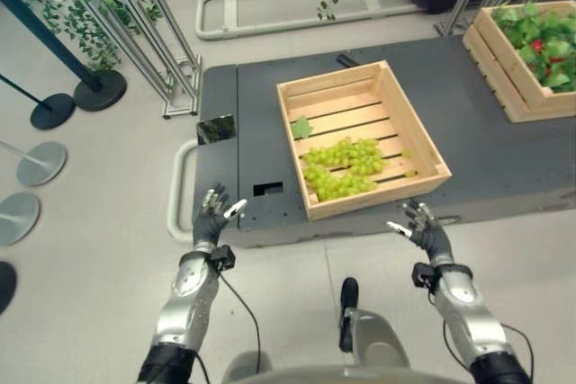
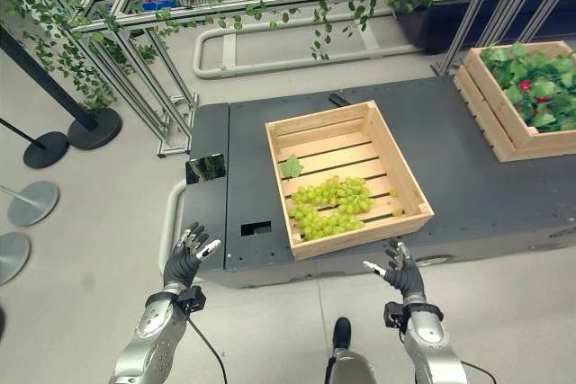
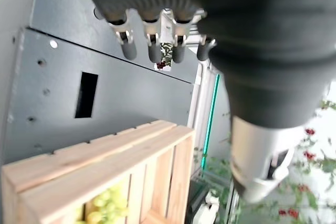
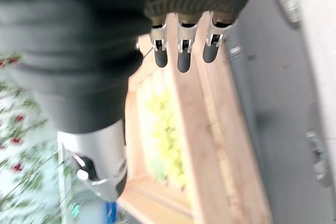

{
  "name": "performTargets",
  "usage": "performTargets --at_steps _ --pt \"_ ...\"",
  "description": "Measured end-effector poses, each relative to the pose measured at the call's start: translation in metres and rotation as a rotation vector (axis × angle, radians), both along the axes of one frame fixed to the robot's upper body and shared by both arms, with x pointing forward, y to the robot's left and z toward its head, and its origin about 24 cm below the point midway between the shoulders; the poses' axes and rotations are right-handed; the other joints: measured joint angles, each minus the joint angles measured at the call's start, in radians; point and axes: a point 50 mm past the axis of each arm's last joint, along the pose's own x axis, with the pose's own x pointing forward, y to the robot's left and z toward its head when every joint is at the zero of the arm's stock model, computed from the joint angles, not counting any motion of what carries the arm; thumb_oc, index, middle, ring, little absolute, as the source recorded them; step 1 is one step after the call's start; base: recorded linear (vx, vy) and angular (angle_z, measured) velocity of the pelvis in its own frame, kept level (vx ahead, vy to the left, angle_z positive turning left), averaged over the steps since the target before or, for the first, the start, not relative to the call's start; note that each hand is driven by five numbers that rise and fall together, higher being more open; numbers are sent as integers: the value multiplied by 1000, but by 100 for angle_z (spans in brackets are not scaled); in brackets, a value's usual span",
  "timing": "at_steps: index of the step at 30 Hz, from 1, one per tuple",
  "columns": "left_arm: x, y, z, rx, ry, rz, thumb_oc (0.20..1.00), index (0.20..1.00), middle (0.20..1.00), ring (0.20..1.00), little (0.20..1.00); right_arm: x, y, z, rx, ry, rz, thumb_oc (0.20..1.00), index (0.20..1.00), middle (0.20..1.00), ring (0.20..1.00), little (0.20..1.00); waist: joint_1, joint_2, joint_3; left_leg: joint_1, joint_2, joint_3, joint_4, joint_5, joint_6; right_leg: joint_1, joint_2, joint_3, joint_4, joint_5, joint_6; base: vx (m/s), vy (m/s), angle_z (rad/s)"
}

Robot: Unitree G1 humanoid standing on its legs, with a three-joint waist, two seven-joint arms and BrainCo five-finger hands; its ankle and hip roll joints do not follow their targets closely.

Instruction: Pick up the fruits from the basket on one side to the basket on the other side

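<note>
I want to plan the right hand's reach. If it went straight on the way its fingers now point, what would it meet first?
Probably the near wall of the light wooden slatted crate holding the green grape bunches. The open right hand hovers just short of the dark grey platform; its height relative to the crate rim is unclear.

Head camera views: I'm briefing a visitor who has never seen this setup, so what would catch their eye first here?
Most striking is the pale wooden crate in the middle of the dark grey platform, with green grapes piled toward its near side. A second crate of leafy plants with red bits sits at the platform's far right. The left hand and right hand hover open and empty at the near edge, either side of the grape crate.
</note>
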Motion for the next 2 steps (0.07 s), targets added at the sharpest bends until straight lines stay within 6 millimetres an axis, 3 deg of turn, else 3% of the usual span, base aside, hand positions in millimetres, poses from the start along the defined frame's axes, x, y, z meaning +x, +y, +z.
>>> performTargets --at_steps 1,2 --pt "6 -7 5 -15 -23 -24 1000 1000 1000 1000 1000 0 -3 -1 4 2 -22 1000 1000 1000 1000 1000 1 -30 20 -65 -57 43 33 -35 40 45 -27 3 -30 -5 1 293 -25 38" --pt "0 -7 0 -17 -5 -22 1000 1000 1000 1000 1000 0 -3 0 -2 1 -18 1000 1000 1000 1000 1000 21 -43 27 -103 -101 74 -37 -26 73 91 -33 4 -39 -20 9 439 -43 42"
